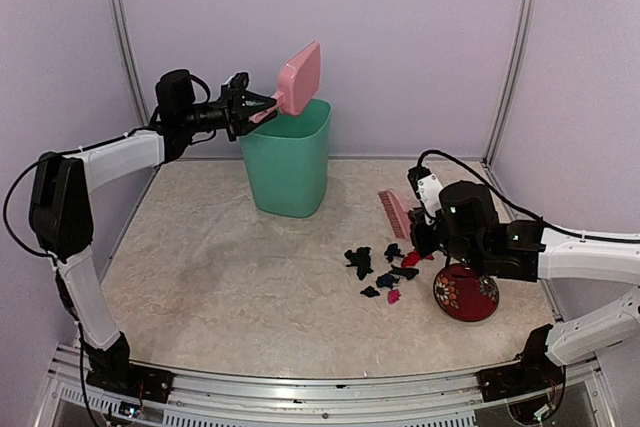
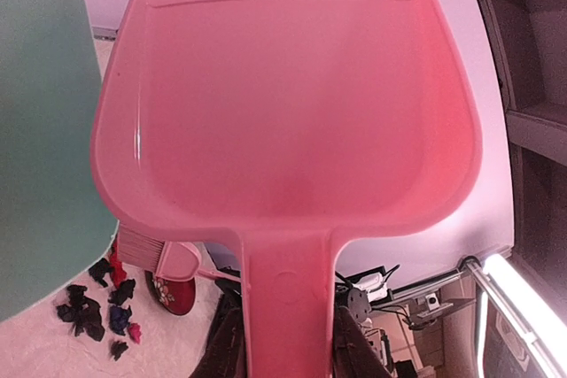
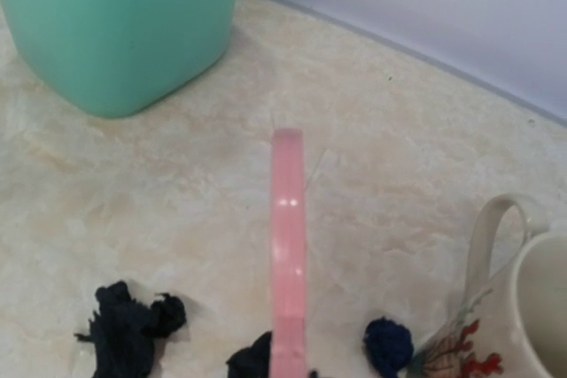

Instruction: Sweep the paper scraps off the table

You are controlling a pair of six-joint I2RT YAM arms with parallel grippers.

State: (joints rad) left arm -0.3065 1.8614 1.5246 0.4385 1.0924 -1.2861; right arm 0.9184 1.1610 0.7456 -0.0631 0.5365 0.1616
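While the left pincer (image 1: 250, 107) squeezes the handle of the pink dustpan (image 1: 298, 77), it holds the pan up in the air, and the pan is tipped up on its side just above the rim of the green bin (image 1: 288, 162). The bin stands on the worktop (image 1: 200, 277) close to the far edge, about halfway along it.

The right pincer (image 1: 420, 232) is low over the worktop, nearer the right edge. It is shut tight on the pink brush (image 1: 393, 212). The brush sticks out from it toward the bin. I cannot tell if its far end touches the worktop.

The paper scraps (image 1: 385, 267) lie in a small bunch just beside the right pincer, between the middle of the worktop and its right edge. Most are black, a few are red or pink, and one is dark blue.

A red flowery round dish sits just to the right of the scraps, toward the front right corner
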